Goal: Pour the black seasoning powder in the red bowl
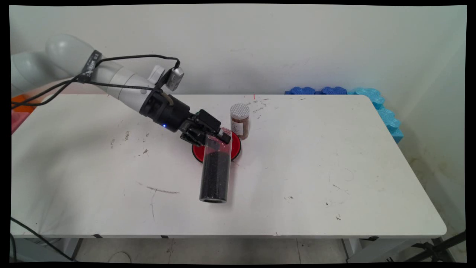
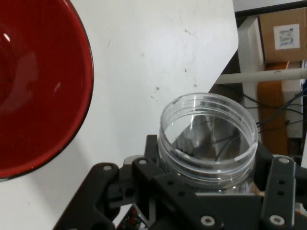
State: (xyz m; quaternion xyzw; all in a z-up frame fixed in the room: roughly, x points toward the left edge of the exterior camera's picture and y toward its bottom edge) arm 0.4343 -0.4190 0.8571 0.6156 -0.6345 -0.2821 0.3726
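Observation:
My gripper [image 1: 216, 137] is shut on the upper part of a tall clear jar [image 1: 215, 171], open at the top and mostly filled with black granules. The jar leans steeply, its lower end toward the table's near side; I cannot tell whether it rests on the table. Right behind it lies a red bowl [image 1: 235, 149], and a small brown spice jar [image 1: 240, 121] with a grey perforated lid stands at the bowl's far side. In the hand view the jar's open mouth [image 2: 206, 98] sits between the fingers [image 2: 149, 160] of my gripper [image 2: 208, 160], with the red bowl [image 2: 38, 86] to the left.
Blue foam pieces [image 1: 385, 111] line the table's back right corner and right side. An orange and pink object [image 1: 20, 108] sits at the far left edge. The white table [image 1: 316, 178] carries scuff marks. A cardboard box [image 2: 283, 36] shows beyond the table edge in the hand view.

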